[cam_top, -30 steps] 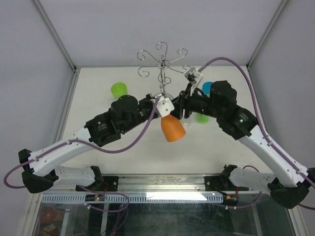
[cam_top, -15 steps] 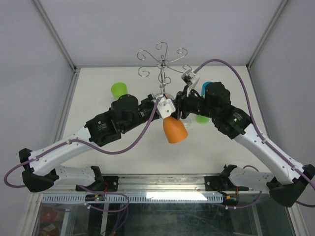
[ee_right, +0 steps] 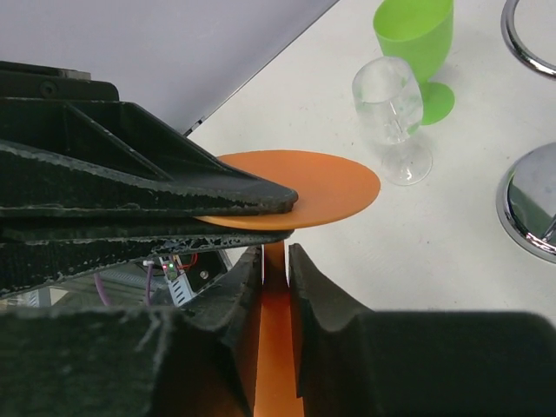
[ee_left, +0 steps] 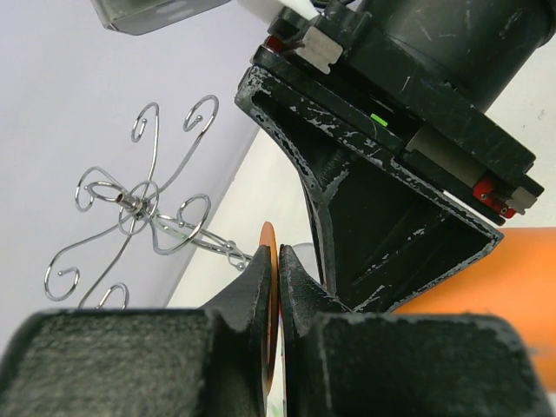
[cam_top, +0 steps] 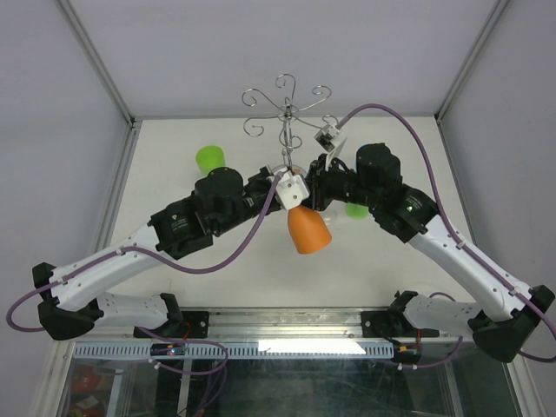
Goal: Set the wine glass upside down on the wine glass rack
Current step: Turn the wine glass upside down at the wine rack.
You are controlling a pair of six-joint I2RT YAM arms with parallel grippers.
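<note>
The glass (cam_top: 308,230) is orange and hangs above the middle of the table (cam_top: 174,261), already upside down: the bowl points down and the foot (ee_right: 321,182) is on top. The left gripper (ee_left: 278,295) is pressed together on the edge of this foot and carries the glass. The right gripper (ee_right: 275,261) has one finger on each side of the stem (ee_right: 274,265), just under the foot. The gap there is very narrow, and I cannot tell if the fingers already press the stem or only stand beside it.

The rack (cam_top: 287,109) stands at 12 o'clock from the glass, near it, and its curled arms are higher than the foot. One green glass (cam_top: 208,158) is at 10 o'clock, well apart. A second green glass (ee_right: 417,43) and a clear glass (ee_right: 391,113) stand upright on the table beside the chrome base (ee_right: 530,208).

I judge that the step in hand is a handover in the air, from the foot grip to the stem grip. The next move calls for a firm hold on the stem before the left gripper lets the foot go. After that the foot must go over one curled arm, with the stem in the opening.

I can read no brand, label or writing.
</note>
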